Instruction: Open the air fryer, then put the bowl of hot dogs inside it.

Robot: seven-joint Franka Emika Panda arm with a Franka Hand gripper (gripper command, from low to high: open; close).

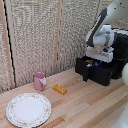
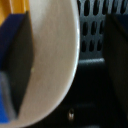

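The black air fryer (image 1: 120,52) stands at the exterior view's right with its drawer (image 1: 102,74) pulled out, and the handle (image 1: 86,74) juts from the drawer's front. My gripper (image 1: 95,59) hangs just above the open drawer. In the wrist view the white bowl (image 2: 55,60) fills the middle of the frame, sitting over the drawer's perforated black floor (image 2: 92,30). A strip of yellow hot dogs (image 2: 7,10) shows inside it. My gripper (image 2: 65,70) is open. One dark, blue-tipped finger (image 2: 20,60) is on the bowl's inner side, and the other finger (image 2: 117,65) stands well clear of its outer wall.
On the wooden table are a pink mug (image 1: 39,81), a yellow-orange block (image 1: 60,89) and a large patterned-rim plate (image 1: 28,109) near the front at the exterior view's left. A slatted screen (image 1: 40,35) closes off the back.
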